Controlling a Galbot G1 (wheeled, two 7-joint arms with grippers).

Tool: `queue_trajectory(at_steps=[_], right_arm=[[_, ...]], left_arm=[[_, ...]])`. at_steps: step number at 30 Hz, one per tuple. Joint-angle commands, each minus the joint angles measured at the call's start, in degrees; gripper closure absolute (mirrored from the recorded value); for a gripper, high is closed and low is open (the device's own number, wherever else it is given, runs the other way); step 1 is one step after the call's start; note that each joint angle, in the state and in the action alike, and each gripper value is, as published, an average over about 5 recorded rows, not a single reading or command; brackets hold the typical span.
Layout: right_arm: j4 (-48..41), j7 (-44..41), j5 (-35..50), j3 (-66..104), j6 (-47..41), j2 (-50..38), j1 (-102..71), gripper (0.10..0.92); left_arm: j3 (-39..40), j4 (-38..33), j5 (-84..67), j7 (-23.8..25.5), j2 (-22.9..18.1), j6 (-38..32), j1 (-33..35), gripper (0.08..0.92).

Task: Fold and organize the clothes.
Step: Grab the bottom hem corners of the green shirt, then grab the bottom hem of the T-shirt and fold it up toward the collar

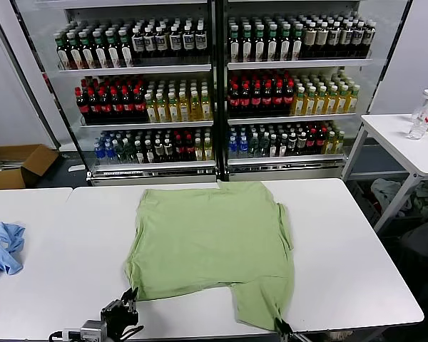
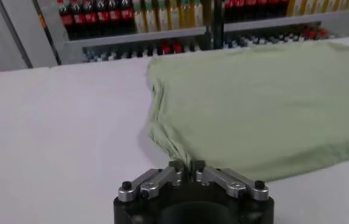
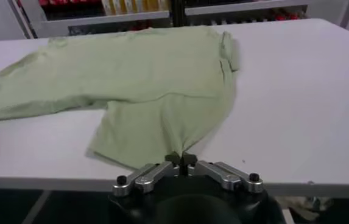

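In the head view, a light green short-sleeved cotton shirt (image 1: 210, 239) is seen spread flat on a white rectangular table (image 1: 357, 271), with its far edge near the table's far side and its near hem close to the near edge. The left gripper (image 1: 132, 293) is placed at the shirt's near left corner, and the right gripper (image 1: 279, 324) at the near right corner, where a flap of the cloth hangs lower toward the table edge. A crumpled light blue cloth (image 1: 1, 246) lies well apart on the table to the left. Behind the table, glass-fronted coolers filled with rows of bottled drinks (image 1: 214, 85) are seen, and a second white table with clear bottles (image 1: 406, 142) stands to the right.

In the left wrist view, the left gripper (image 2: 187, 165) is shown with its fingers brought together on a bunched corner of the green shirt (image 2: 265, 103), the cloth being drawn into creases there.

In the right wrist view, the right gripper (image 3: 181, 159) is shown with its fingers pinched together on the pointed tip of the shirt's (image 3: 156, 79) lower flap, at the table's near edge.
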Motion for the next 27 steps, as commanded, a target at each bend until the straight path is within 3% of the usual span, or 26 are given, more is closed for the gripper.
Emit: queue_trajectory(at_steps=[1,11,20,27], right_arm=[[1.0,-0.3,4.8,4.2,1.3,-3.2,5.4,0.920],[-4.7,1.1,12.8,4.9,1.0,-9.3,20.0,0.920],[-20.0,1.9,14.3,-7.6,-0.1,-12.4,42.7,0.920],[-32.3,1.3,10.9,-17.0,-1.9,-9.4,57.7,0.920]], left_arm=[[-1.4,0.8,-4.4,3.5,2.1,-4.9,-3.4,0.868],[-4.6,3.8,-11.1,3.8,6.2,-4.6,-10.6,0.872],[2.0,14.7,-9.9,3.5,6.5,-2.7,-24.3,0.872],[7.3,25.8,-5.7,2.5,5.9,-2.7,-32.7,0.872]])
